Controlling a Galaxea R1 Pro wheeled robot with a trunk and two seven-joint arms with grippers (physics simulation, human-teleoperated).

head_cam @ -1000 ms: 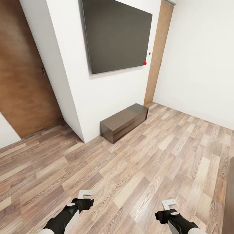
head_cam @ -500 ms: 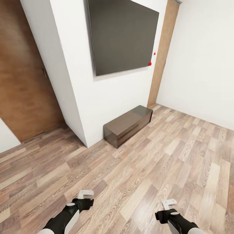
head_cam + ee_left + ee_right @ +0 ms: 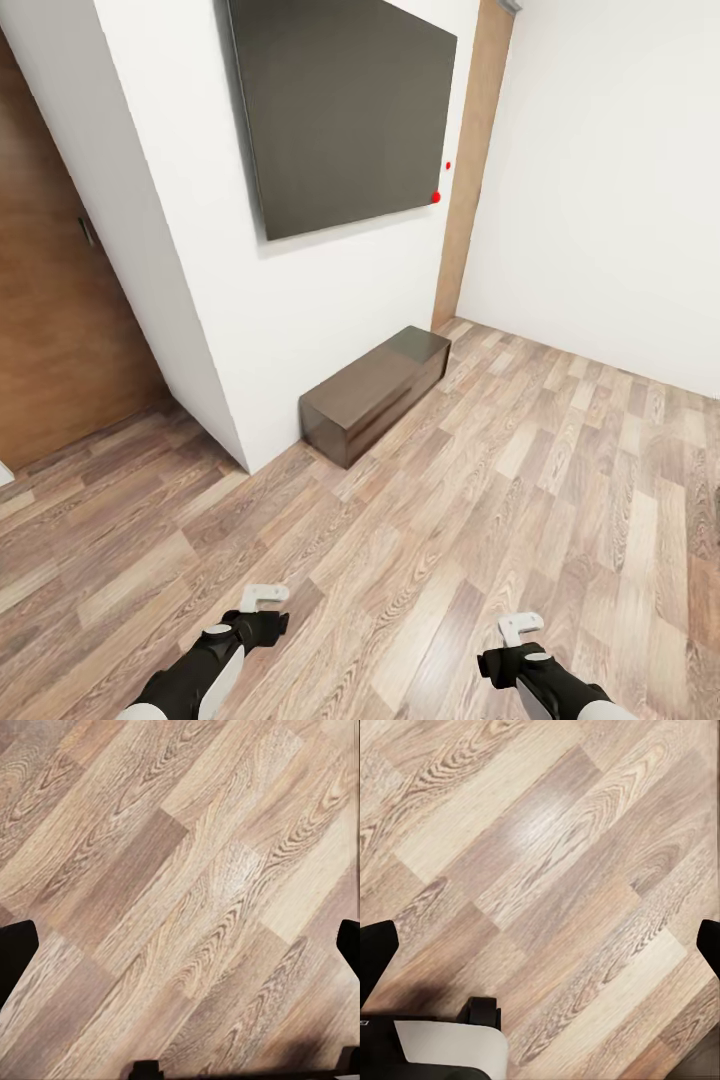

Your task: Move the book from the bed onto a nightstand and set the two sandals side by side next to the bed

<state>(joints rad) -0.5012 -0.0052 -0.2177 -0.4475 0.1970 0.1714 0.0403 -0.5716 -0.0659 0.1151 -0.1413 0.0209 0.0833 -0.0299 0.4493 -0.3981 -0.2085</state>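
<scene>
The book, the bed, the nightstands and the sandals are out of view. In the head view both arms hang low over the wood floor, the left gripper (image 3: 262, 598) at the lower left and the right gripper (image 3: 520, 628) at the lower right. The left wrist view looks straight down on floorboards, and the left gripper (image 3: 180, 949) is open with its dark fingertips (image 3: 15, 952) far apart. In the right wrist view the right gripper (image 3: 542, 945) is likewise open over bare planks, with nothing between its fingers (image 3: 375, 949).
A long low dark TV bench (image 3: 375, 390) stands against the white wall under a large dark wall screen (image 3: 340, 110). A brown wooden door (image 3: 60, 330) is at the left, past a jutting wall corner (image 3: 190, 330). Open floor (image 3: 560, 470) stretches to the right.
The whole picture has shifted: the bench and screen sit further left and less of the door shows, so the camera has moved. Both arms keep their pose.
</scene>
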